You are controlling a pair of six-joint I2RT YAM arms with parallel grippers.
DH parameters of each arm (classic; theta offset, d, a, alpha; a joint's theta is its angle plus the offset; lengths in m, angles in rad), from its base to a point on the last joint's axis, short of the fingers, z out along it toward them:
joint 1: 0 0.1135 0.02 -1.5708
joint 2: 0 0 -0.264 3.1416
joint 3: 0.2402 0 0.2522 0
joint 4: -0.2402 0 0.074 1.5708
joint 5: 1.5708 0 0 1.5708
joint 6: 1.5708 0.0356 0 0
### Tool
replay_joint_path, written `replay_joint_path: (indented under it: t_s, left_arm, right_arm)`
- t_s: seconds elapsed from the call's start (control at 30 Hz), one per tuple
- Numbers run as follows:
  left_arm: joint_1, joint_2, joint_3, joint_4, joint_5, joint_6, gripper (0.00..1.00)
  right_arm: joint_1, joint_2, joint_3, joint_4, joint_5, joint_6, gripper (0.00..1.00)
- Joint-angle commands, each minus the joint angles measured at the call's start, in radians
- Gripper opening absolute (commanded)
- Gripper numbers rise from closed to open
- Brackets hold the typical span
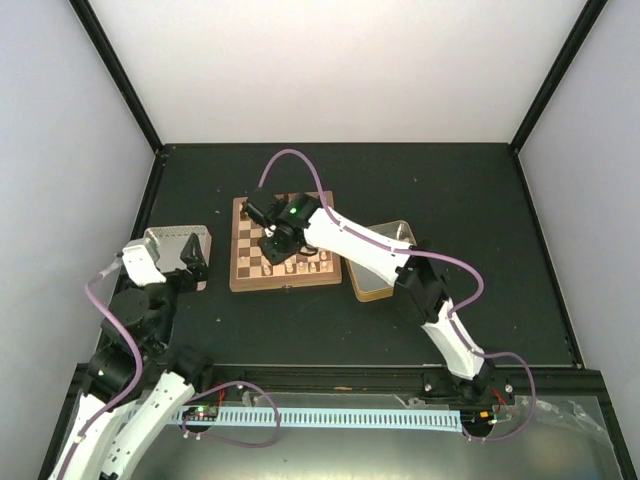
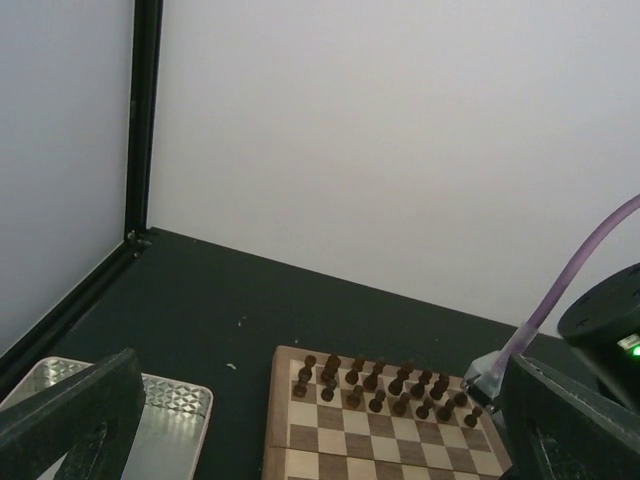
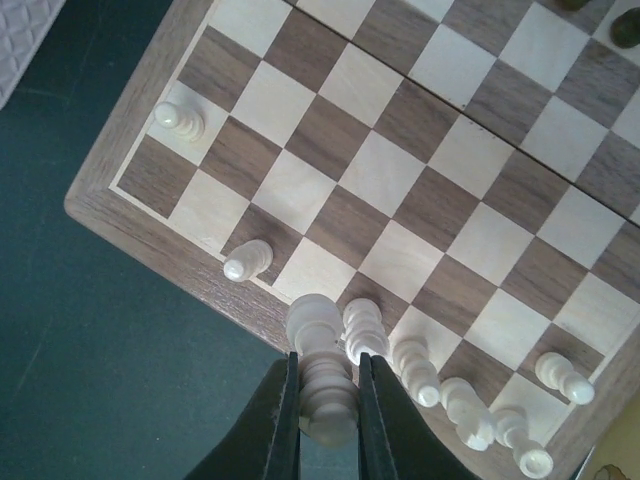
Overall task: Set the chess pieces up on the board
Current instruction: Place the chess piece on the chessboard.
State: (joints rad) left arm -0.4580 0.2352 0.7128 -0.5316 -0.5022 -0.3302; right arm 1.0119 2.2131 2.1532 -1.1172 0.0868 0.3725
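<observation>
The right pincer (image 3: 328, 360) is closed narrowly on a pale chessman (image 3: 324, 395), one finger pressed to each side of it. The piece hangs over the near edge of the chessboard (image 3: 400, 170); whether its foot touches the wood I cannot tell. Just beside it a line of other pale chessmen (image 3: 415, 368) runs along that same near edge, the closest almost brushing the held one. Two pale pawns (image 3: 247, 262) stand apart from the line, towards the board's near left corner.

From above, the right arm reaches in over the board, and its wrist hides several middle squares. Dark chessmen (image 2: 380, 385) fill two rows along the board's far edge. A gold-rimmed tin (image 1: 370, 288) lies just beside the board's right side, partly under the arm. A silver embossed tin (image 1: 172, 243) sits off the board's left side. A purple cable (image 1: 290, 160) loops above the board's far edge.

The left pincer (image 1: 195, 265) is spread wide and holds nothing. It hovers over the silver tin, left of the board, and touches neither.
</observation>
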Motion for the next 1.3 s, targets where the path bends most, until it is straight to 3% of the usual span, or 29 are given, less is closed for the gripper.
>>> replay_joint_path:
  t_s: [0.0, 1.27]
  left_arm:
    - [0.009, -0.033, -0.011, -0.008, -0.041, -0.003, 0.99]
    - [0.015, -0.016, -0.015, -0.011, -0.026, -0.011, 0.99]
  right_arm:
    - [0.026, 0.053, 0.085, -0.083, 0.055, -0.035, 0.05]
    - [0.086, 0.253, 0.210, -0.112, 0.165, -0.132, 0.12]
